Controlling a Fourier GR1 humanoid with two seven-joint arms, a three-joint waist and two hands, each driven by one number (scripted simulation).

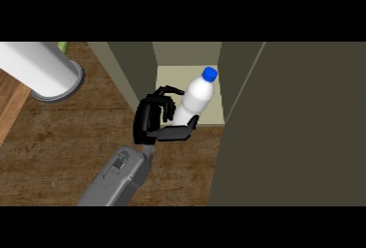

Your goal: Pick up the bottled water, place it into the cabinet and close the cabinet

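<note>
Left hand (pixel 151 118): centre of the frame, back of the hand towards the camera, fingers and thumb curled round the bottled water from its left side.
Forearm (pixel 118 177): grey, comes in from the lower edge left of centre and slants up and to the right.
Bottled water (pixel 199 94): white body, blue cap (pixel 208 73). It is just above centre, leaning up and to the right, with the cap end inside the cabinet opening.
Bottle base: hidden behind the thumb. It seems to sit at the front lip of the cabinet floor, but contact cannot be confirmed.
Cabinet (pixel 133 68): top centre, olive side walls, pale beige floor showing behind the bottle.
Cabinet door (pixel 300 126): broad dark panel filling the right of the frame, standing open, with the opening uncovered.
Counter (pixel 64 145): brown wood grain, left and lower centre.
White cylinder (pixel 36 68): upper left, standing on the counter, well apart from the hand.
</note>
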